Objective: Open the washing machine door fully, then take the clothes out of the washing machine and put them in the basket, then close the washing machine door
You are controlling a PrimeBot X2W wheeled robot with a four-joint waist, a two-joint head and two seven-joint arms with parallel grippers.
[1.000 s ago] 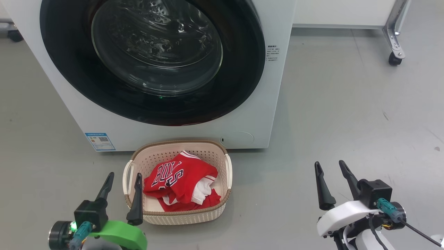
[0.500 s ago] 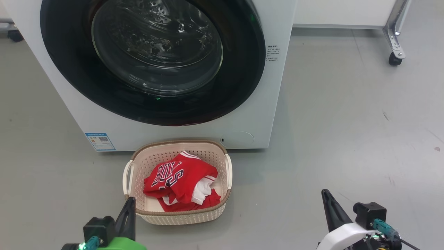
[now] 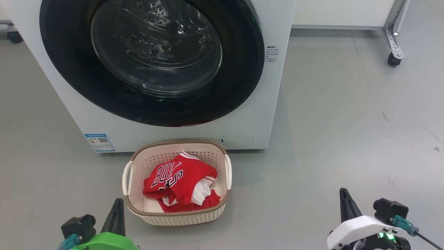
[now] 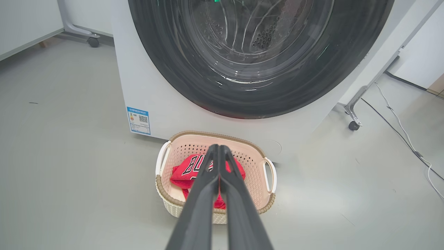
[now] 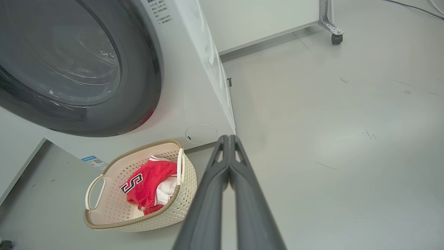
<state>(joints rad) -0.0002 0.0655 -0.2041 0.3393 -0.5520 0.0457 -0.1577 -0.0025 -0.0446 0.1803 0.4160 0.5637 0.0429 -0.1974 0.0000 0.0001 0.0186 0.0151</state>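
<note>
The white washing machine (image 3: pixel 249 114) stands ahead with its round black-rimmed door (image 3: pixel 152 55) closed flat against the front. Right below it on the floor sits the cream basket (image 3: pixel 180 217), and red clothes (image 3: pixel 180 180) with "BULLS" lettering lie inside. My left gripper (image 3: pixel 118 205) is shut and empty at the lower left, just off the basket's near-left corner. In the left wrist view its fingers (image 4: pixel 218 152) press together, pointing at the basket (image 4: pixel 267 205). Low at the right, well clear of the basket, my right gripper (image 3: pixel 343 194) is shut and empty, its fingers (image 5: pixel 229 142) closed tip to tip.
A white cabinet on castors (image 3: pixel 393 59) stands at the far right behind the machine. Cables (image 4: pixel 402 132) run across the grey floor to the machine's right. A blue sticker (image 3: pixel 99 142) marks the machine's lower left front.
Both grippers have gone from open to shut and have drawn back down toward the bottom of the head view. The basket, clothes and door have not moved.
</note>
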